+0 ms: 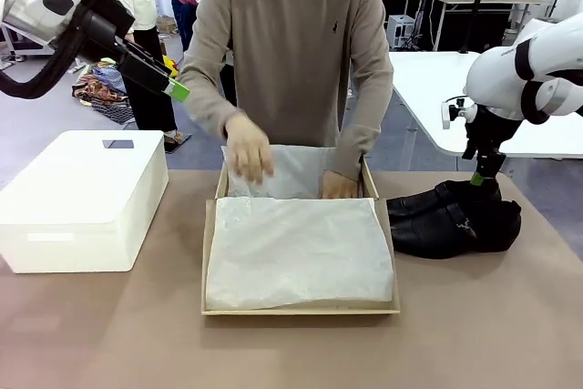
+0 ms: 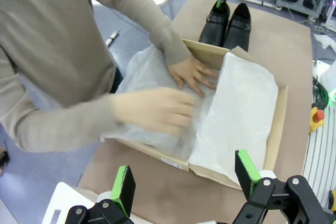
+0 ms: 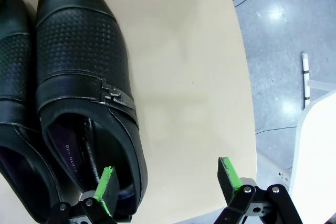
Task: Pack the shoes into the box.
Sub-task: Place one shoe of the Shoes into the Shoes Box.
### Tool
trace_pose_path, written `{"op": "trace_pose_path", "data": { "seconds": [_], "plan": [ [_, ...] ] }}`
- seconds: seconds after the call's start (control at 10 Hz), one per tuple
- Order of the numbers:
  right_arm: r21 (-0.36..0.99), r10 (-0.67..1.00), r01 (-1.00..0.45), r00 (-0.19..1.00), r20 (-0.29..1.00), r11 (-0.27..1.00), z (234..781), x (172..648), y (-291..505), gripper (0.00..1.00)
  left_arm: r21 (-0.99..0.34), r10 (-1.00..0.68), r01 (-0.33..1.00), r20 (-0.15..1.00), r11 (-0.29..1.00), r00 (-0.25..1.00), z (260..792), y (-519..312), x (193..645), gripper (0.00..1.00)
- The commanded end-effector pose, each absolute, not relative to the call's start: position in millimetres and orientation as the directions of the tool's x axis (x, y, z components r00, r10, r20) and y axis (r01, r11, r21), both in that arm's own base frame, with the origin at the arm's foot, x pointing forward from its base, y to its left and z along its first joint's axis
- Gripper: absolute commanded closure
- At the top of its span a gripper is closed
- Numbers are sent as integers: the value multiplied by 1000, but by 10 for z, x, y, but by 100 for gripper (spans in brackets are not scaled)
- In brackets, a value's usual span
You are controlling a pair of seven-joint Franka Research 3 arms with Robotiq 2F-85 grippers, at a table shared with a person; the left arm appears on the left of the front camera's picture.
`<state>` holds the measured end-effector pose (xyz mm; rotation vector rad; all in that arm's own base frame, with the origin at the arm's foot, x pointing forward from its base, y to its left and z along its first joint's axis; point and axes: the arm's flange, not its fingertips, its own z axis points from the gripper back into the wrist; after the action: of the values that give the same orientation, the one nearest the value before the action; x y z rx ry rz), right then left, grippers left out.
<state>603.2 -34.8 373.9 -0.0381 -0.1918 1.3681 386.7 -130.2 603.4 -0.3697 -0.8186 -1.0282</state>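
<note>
Front view: the left claw (image 1: pixel 178 90) is hanging high in the air, above and behind the white bin (image 1: pixel 82 198); its opening is not readable from here. The box (image 1: pixel 209 252) is lying open on the table (image 1: pixel 109 334), below that claw and toward the middle, lined with white tissue paper (image 1: pixel 301 252). A person across the table is working the tissue at the box's far end, with one hand (image 1: pixel 248 150) blurred above it and the other hand (image 1: pixel 339 187) resting at the far wall. The right claw (image 1: pixel 477 179) is pointing down at the heel end of the 2 shoes (image 1: pixel 455 220), which are lying side by side directly beneath it, just outside the box. Left wrist view: the left claw's 2 green pads (image 2: pixel 123 186) are standing wide apart and gripping nothing, with the box and both of the person's hands lying beyond them and the shoes farther off past the box. Right wrist view: the right claw is spread wide, with 1 pad sitting at the heel opening of the nearer shoe and the other over bare table beside it. Whether either pad is touching leather, I cannot tell. Both toes are pointing away from the claw.
</note>
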Motion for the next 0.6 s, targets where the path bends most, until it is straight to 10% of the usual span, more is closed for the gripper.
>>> {"op": "trace_pose_path", "data": {
  "seconds": [0.0,0.5],
  "plan": [
    [-147,978,-974,152,146,173,3695,6113,-390,0,98,-607,876,757,472,242,5994,-1282,3870,0],
    [-121,982,-980,146,117,161,3458,6195,-322,0,98,-607,876,757,472,242,5994,-1282,3870,0]
  ]
}}
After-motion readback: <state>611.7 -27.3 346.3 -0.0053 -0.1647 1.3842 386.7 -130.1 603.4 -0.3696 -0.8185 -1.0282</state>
